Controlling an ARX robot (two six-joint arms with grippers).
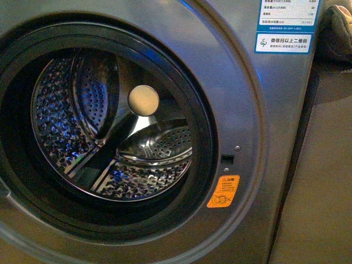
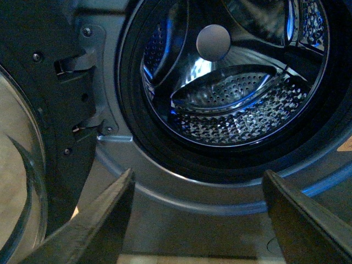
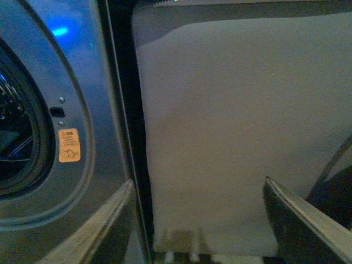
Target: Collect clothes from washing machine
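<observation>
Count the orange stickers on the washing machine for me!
1. The orange sticker sits on the washing machine front, just right of the round opening, low down. Others may be out of view.

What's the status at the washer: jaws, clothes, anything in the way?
Left gripper open, empty, facing the drum. Right gripper open, empty, aimed beside the washing machine. No clothes visible in drum. Door open, mouth unobstructed.

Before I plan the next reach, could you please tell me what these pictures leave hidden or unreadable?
- Dark navy garment: not seen in any view; the perforated steel drum shows only metal, its near floor hidden by the black door seal.
- Blue-white label, front view: top cut off, print too small.
- Orange warning sticker, right wrist view: text blurred.
- Round glass door, left wrist view: cut off.
</observation>
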